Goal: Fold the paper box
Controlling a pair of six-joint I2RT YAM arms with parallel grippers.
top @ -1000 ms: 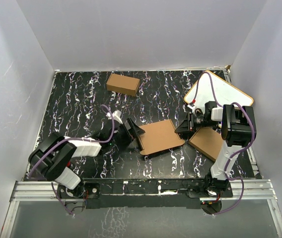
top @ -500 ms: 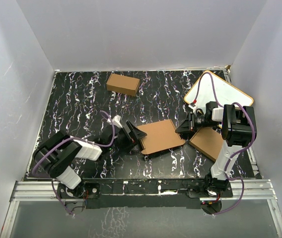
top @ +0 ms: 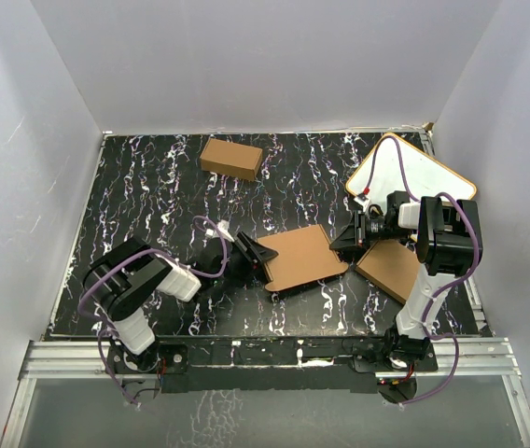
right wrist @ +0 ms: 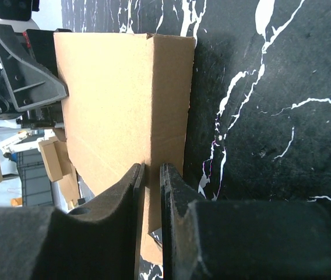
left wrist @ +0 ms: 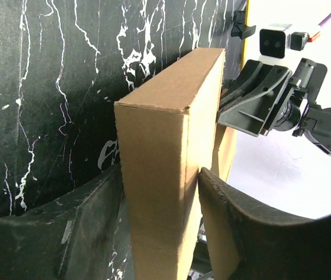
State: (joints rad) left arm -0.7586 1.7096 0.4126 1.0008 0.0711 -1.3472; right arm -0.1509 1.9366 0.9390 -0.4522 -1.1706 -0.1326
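The paper box [top: 298,259] is a thin flat brown cardboard box near the middle of the black marbled table. My left gripper [top: 258,258] is at its left end. In the left wrist view the box [left wrist: 165,105] stands between the two fingers, and the gripper [left wrist: 159,175] is closing on its narrow side. My right gripper [top: 347,246] is at the box's right end. Seen from the right wrist, that gripper [right wrist: 151,169] is shut on a thin cardboard edge of the box [right wrist: 113,99].
A small chunky brown carton [top: 232,157] lies at the back. Another flat brown carton [top: 391,269] lies under the right arm. A white board with a brown rim [top: 419,173] sits at the back right. White walls enclose the table.
The left gripper's jaws are coming together from wide open onto the box's left end, and the left arm has shifted right. The right gripper and the box have hardly moved.
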